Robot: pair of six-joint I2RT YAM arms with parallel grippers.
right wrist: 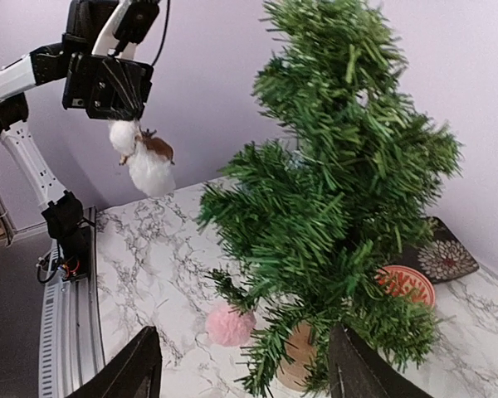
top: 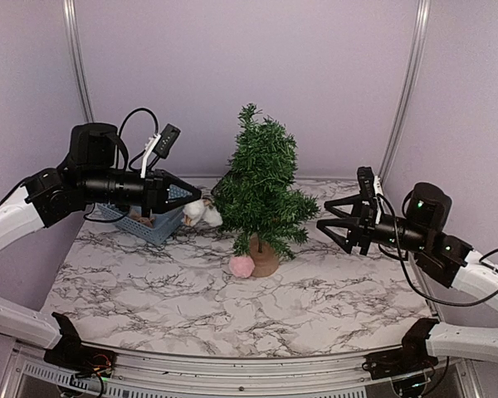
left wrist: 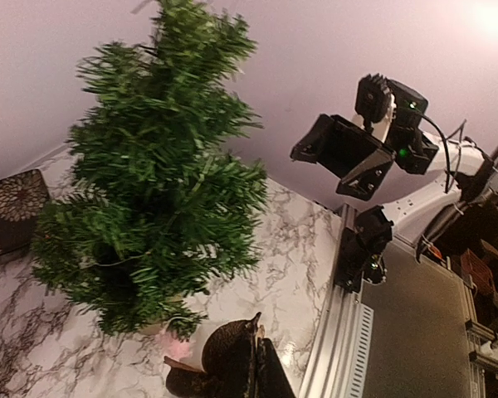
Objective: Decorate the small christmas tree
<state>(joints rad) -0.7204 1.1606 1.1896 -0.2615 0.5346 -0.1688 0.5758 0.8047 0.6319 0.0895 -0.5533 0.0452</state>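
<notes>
The small christmas tree (top: pixel 257 189) stands upright mid-table on its tan stump (top: pixel 264 259); it also fills the left wrist view (left wrist: pixel 149 182) and the right wrist view (right wrist: pixel 349 191). A pink pom-pom (top: pixel 241 265) rests against the stump's left side, under a low branch. Left of the tree and above the table, my left gripper (top: pixel 197 197) is shut on a fluffy white ornament (right wrist: pixel 145 162) with a brown part, which dangles below the fingertips. My right gripper (top: pixel 332 220) hovers to the tree's right, open wide and holding nothing, fingers (right wrist: pixel 137 369) pointing at the lower branches.
A blue basket (top: pixel 149 225) with more pieces sits at the back left under my left arm. Behind the tree lie a red round ornament (right wrist: pixel 405 283) and a dark flower-patterned pad (right wrist: pixel 444 257). The marble tabletop (top: pixel 232 315) ends in a metal rail along the front.
</notes>
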